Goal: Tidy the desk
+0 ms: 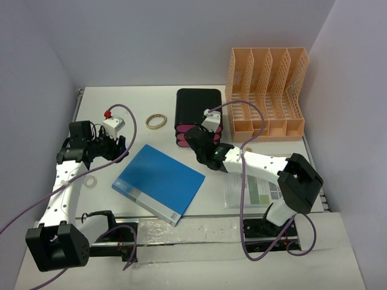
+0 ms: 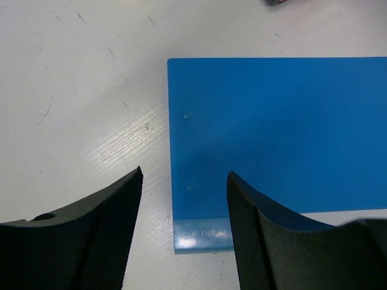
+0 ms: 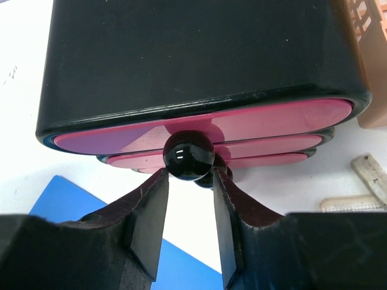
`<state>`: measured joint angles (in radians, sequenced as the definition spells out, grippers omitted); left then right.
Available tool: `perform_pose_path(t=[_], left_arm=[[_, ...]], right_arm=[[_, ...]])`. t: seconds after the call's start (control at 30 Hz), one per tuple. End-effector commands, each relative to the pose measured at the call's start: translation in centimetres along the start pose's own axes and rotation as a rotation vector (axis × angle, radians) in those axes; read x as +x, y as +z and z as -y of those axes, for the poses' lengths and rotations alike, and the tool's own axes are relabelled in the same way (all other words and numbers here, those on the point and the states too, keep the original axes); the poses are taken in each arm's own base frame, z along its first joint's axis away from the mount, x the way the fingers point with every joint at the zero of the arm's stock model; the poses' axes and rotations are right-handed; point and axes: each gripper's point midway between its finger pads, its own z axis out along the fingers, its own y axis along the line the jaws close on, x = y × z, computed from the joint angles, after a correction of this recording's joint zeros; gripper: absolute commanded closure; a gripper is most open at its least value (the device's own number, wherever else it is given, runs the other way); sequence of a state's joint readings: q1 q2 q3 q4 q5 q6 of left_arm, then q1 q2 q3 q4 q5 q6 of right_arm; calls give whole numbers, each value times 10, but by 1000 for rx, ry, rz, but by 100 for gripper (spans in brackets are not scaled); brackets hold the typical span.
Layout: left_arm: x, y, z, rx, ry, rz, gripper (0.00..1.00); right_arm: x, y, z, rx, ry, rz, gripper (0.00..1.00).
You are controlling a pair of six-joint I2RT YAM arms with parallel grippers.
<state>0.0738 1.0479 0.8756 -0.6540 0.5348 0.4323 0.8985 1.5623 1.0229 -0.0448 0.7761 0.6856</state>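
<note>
Task was judged barely begun: blue clip file, tan ring and papers were noted loose on the desk beneath both arms. Left gripper was held open over the file; right gripper was parted at the drawer knob, nothing clamped.

Folder on desk, before drawer box

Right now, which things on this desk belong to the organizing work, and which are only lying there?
In hand, as it seems: blue clip file, under the open left gripper; black drawer box, right gripper at its top knob; the desk itself.
Lying about: orange file rack, tan band ring, clear ring, printed sheet.
</note>
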Motion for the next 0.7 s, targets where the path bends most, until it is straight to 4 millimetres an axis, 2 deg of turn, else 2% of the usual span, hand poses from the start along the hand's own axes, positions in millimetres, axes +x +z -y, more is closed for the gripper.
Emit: perform_pose_path(t=[0.0,0.23,0.43,0.5,0.67], left_arm=[[-12,-8,-7,-58,29,50,34],[-9,-17,-4,-78,34,51,29],[-9,-21,-1,-81,39,59,27],[-8,-21,0,-79,39,58,27],[-8,-22,2,-69,43,56,27]], right_arm=[[-28,4,-7,-4,47,63,55],[-25,1,-11,-27,54,39,50],[2,1,-3,-33,64,-14,37],[12,3,1,-26,49,-31,37],[16,15,-8,-24,41,-22,39]])
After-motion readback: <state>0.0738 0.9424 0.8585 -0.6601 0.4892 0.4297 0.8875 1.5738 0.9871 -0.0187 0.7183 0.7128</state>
